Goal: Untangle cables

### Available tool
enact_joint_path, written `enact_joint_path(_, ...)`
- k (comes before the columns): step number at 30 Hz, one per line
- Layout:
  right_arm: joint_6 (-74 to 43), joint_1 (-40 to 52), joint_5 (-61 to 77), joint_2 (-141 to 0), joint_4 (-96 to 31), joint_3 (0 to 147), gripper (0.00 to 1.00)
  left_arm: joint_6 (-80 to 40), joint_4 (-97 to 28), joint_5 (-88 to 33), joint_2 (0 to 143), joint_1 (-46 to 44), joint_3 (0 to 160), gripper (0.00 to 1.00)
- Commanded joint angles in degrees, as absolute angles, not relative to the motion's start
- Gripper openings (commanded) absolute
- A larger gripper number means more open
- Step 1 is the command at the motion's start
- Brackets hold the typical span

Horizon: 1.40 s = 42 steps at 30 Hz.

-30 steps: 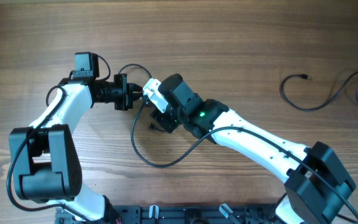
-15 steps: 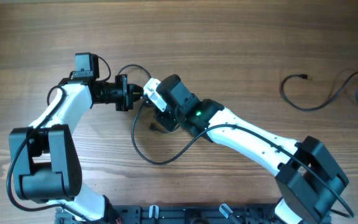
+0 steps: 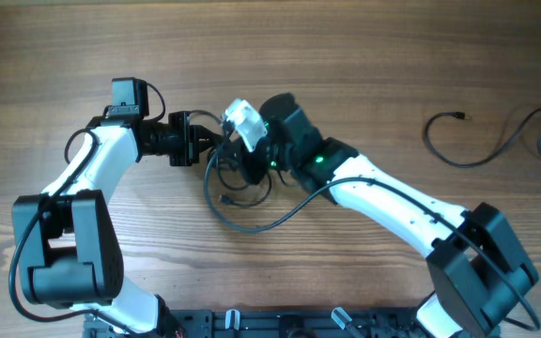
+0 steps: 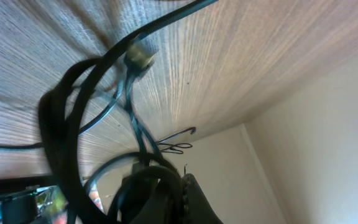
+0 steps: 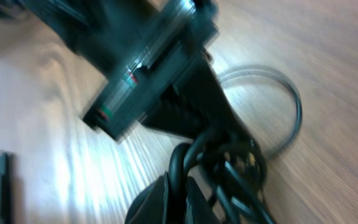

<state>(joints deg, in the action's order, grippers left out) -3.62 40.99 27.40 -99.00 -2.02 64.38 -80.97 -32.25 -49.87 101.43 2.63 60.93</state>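
Both my left hand [image 3: 211, 142] and right hand [image 3: 237, 169] are clamped on the knotted thin black cables [image 5: 229, 163], so pulling apart now could cinch the knot tighter.

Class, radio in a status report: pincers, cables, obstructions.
Left pincer shut on cable tangle. Right pincer shut on it. Another cable lies apart, far right. Nothing blocking.

A: Entry one, tangled cables [image 3: 235, 191]?
B: Top hidden under the right arm [image 3: 294, 145]; blurred in the right wrist view.
A: Entry two, loose cable [image 3: 458, 163]?
B: Cut off at the right edge.
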Motion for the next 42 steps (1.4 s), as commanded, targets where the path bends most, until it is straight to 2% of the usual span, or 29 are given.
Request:
enact_joint_path(1, -11.1, 37.0, 47.4, -94.6, 9.3, 66.7, 0.04, -80.2, -32.6, -40.3, 102.0, 2.5, 60.3, 0.06)
enact_joint_path(5, -21.2, 29.3, 60.4, -94.6, 20.7, 66.7, 0.04, -80.2, -32.6, -40.0, 102.0, 2.5, 60.3, 0.08)
enact_joint_path(6, -21.1, 28.3, 60.4, -94.6, 19.9, 66.7, 0.04, -80.2, -32.6, -39.6, 102.0, 2.5, 60.3, 0.08)
enact_joint_path(8, -17.9, 26.6, 60.4, -94.6, 10.3, 66.7, 0.04, -80.2, -32.6, -39.4, 102.0, 2.5, 60.3, 0.04)
enact_joint_path(9, -13.5, 27.0, 58.6, -94.6, 3.9, 66.7, 0.08, -80.2, -32.7, -39.4, 102.0, 2.5, 60.3, 0.04)
enact_joint_path(11, -2.3, 29.8, 47.5, -94.6, -8.7, 66.7, 0.25, -80.2, -32.7, -39.4, 102.0, 2.5, 60.3, 0.04)
enact_joint_path(14, 1.2, 34.9, 26.6, -94.6, -15.5, 66.7, 0.25, -80.1, -33.1, -42.6, 102.0, 2.5, 60.3, 0.04)
enact_joint_path(15, -2.2, 35.9, 24.5, -94.6, -15.0, 66.7, 0.27, -80.1, -33.1, -44.6, 102.0, 2.5, 60.3, 0.04)
enact_joint_path(17, -31.2, 36.2, 25.0, -94.7, -14.9, 66.7, 0.31, -79.7, -33.3, -49.5, 102.0, 2.5, 60.3, 0.04)
enact_joint_path(18, -40.5, 36.2, 27.2, -94.8, -15.7, 66.7, 0.33, -79.7, -33.3, -50.9, 102.0, 2.5, 60.3, 0.04)
enact_joint_path(21, -49.1, 38.1, 28.5, -95.4, -15.9, 66.7, 0.34, -79.8, -34.0, -51.7, 102.0, 2.3, 60.3, 0.04)
enact_joint_path(22, -52.0, 39.3, 28.5, -95.5, -15.9, 66.7, 0.38, -79.8, -34.2, -51.6, 102.0, 2.3, 60.3, 0.04)
enact_joint_path(27, -60.2, 44.1, 27.2, -95.5, -15.1, 66.7, 0.38, -80.3, -36.8, -51.6, 102.0, 2.3, 60.3, 0.04)
enact_joint_path(31, -62.1, 47.1, 16.0, -95.5, -17.0, 66.7, 0.37, -81.7, -38.8, -52.6, 102.0, 2.3, 60.3, 0.04)
enact_joint_path(37, -63.2, 47.4, 6.6, -99.2, -14.0, 66.7, 0.36, -81.7, -40.0, -55.1, 102.0, 2.3, 60.3, 0.04)
enact_joint_path(40, -62.6, 47.3, -1.0, -100.4, -9.0, 66.7, 0.28, -81.6, -40.1, -55.3, 102.0, 2.3, 60.3, 0.04)
enact_joint_path(42, -56.6, 46.7, -1.7, -100.5, -5.2, 66.7, 0.25, -81.6, -40.1, -55.3, 102.0, 2.3, 60.3, 0.04)
